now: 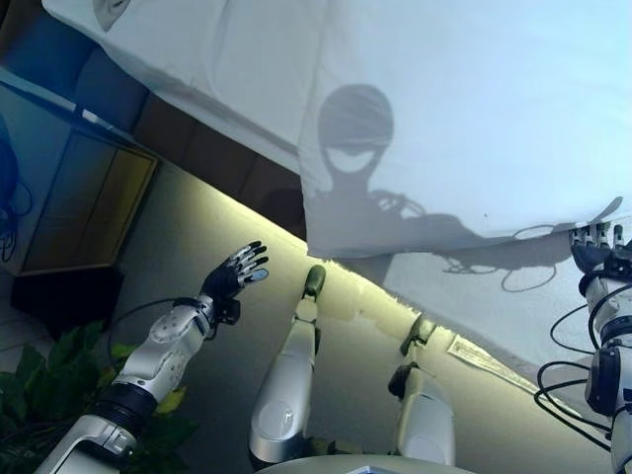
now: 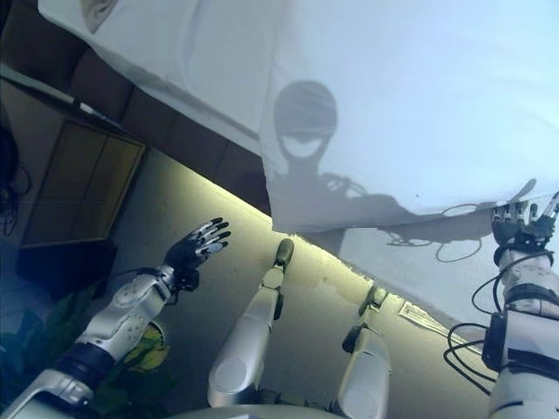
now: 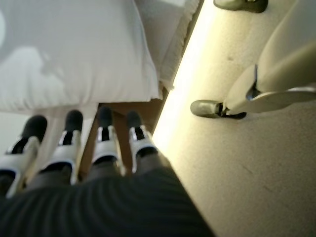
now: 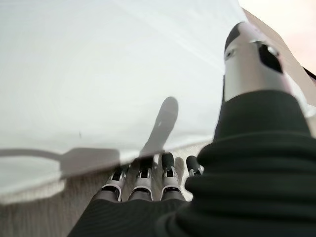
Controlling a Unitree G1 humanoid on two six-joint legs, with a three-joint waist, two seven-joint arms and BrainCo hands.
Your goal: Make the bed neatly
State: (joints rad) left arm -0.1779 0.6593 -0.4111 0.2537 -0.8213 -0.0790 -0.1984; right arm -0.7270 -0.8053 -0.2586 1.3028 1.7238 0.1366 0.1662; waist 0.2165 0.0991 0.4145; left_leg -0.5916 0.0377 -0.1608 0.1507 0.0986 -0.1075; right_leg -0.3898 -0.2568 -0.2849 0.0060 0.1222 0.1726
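Both hands splayed, left hand clear, right hand at duvet edge

White plain duvet; beige floor; green plant.

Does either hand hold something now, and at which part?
The right hand is at the duvet's edge; a grip cannot be told. The left hand is open, holding nothing.

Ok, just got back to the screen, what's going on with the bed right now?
The robot stands at the side of the bed, facing the white duvet that hangs over the edge. Its right hand is at the duvet's lower hem, fingers reaching under the cloth; whether it grips is not clear. The left hand is open in the air over the floor, clear of the bedding. The duvet's hanging corner shows in the left wrist view.
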